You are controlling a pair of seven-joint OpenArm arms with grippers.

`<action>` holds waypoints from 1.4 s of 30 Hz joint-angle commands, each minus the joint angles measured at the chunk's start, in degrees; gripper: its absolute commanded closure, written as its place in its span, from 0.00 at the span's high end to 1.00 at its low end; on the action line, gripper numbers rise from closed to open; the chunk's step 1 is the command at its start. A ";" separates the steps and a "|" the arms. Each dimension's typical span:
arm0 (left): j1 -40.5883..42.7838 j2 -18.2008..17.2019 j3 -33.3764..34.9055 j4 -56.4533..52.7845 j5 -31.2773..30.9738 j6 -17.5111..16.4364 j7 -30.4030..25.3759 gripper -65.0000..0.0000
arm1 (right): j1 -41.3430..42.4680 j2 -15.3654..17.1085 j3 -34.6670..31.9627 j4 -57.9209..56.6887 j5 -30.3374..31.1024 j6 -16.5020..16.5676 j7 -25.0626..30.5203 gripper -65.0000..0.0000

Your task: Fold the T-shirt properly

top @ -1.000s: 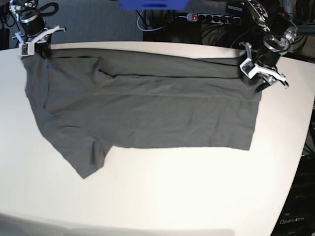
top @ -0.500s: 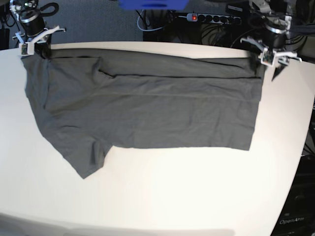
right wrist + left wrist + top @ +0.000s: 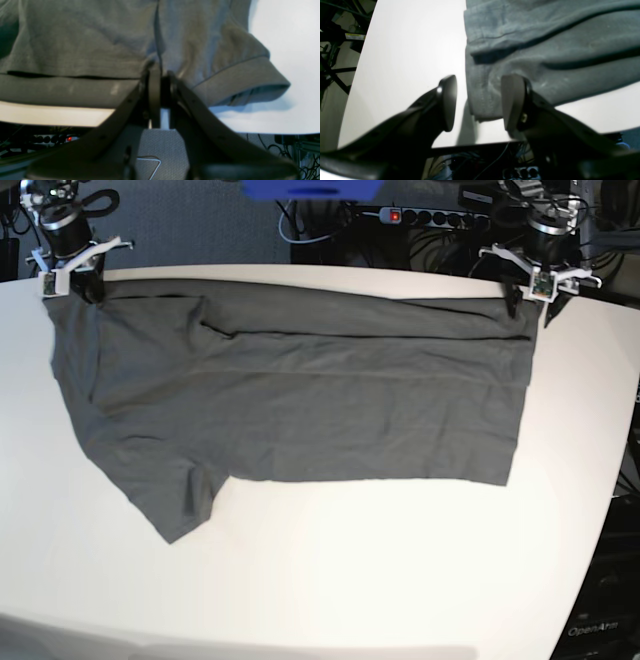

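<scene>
Wrist views show right gripper (image 3: pixel 160 82) clamped on T-shirt (image 3: pixel 300 390), left gripper (image 3: pixel 478 100) apart.

The T-shirt (image 3: pixel 290 400) lies spread across the table (image 3: pixel 400 580), a power strip (image 3: pixel 425 217) behind the far edge.

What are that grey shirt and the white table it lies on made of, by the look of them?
T-shirt: thin, soft matte knit, probably cotton or a blend; it creases softly and shows stitched hems. Table: smooth, hard white top with a faint sheen, perhaps laminate or painted board; the core is not visible.
</scene>
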 commanded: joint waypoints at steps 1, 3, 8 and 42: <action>0.30 -0.09 -0.09 1.66 -0.84 -0.12 -0.03 0.44 | -0.44 0.61 0.37 0.60 0.43 0.25 0.70 0.06; 0.21 -0.09 0.17 3.41 -2.33 -0.12 -0.03 0.44 | -0.35 0.61 0.37 0.60 0.43 0.25 0.70 0.06; -0.23 -0.09 0.26 4.47 -3.12 -0.12 -0.03 0.44 | -0.35 0.61 0.37 0.60 0.43 0.25 0.70 0.06; -3.31 -1.24 1.14 5.00 12.26 -0.12 -9.61 0.44 | -0.35 0.69 0.28 0.60 0.43 0.25 0.70 0.06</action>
